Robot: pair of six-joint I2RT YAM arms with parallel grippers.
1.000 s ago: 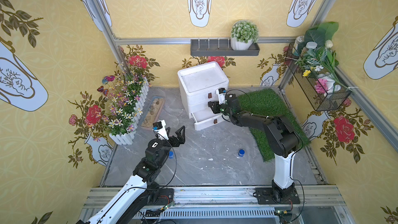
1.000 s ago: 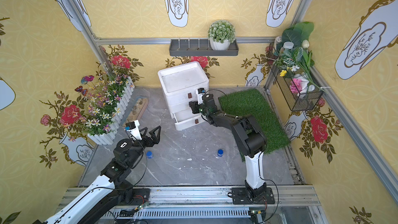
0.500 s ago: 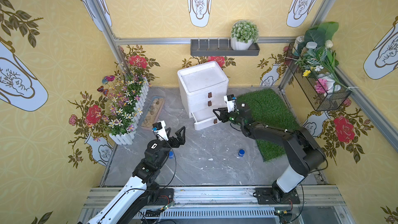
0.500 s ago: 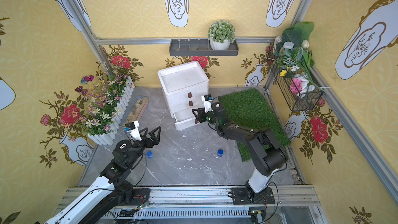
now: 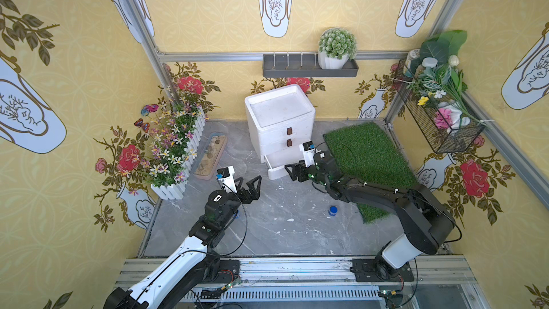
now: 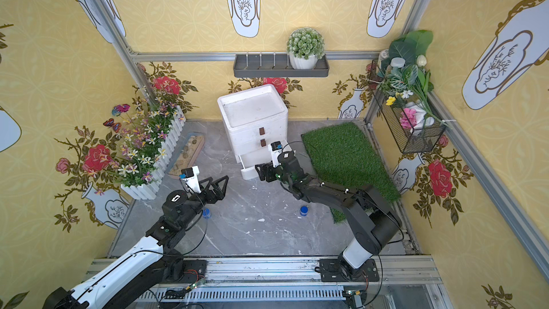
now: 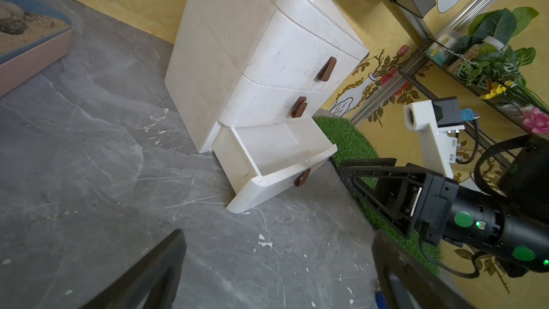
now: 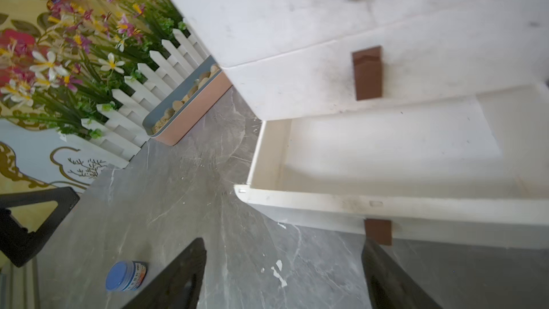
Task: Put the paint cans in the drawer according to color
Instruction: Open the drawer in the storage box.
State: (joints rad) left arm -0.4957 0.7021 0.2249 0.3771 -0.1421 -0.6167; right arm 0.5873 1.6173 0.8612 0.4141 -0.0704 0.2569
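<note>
Blue paint can: on table, 5 o'clock of drawer chest. Second blue paint can: 7 o'clock, partly under left arm. Bottom drawer: open, empty. Right pincer: spread, empty, beside drawer handle. Left pincer: wide, empty. Step, likely: working the bottom drawer with the right pincer.

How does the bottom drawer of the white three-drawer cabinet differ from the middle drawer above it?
The bottom drawer is pulled out; the middle drawer is shut. The bottom drawer's inside shows and looks empty; the middle drawer's inside is hidden. Both are white, each with a brown handle.
</note>
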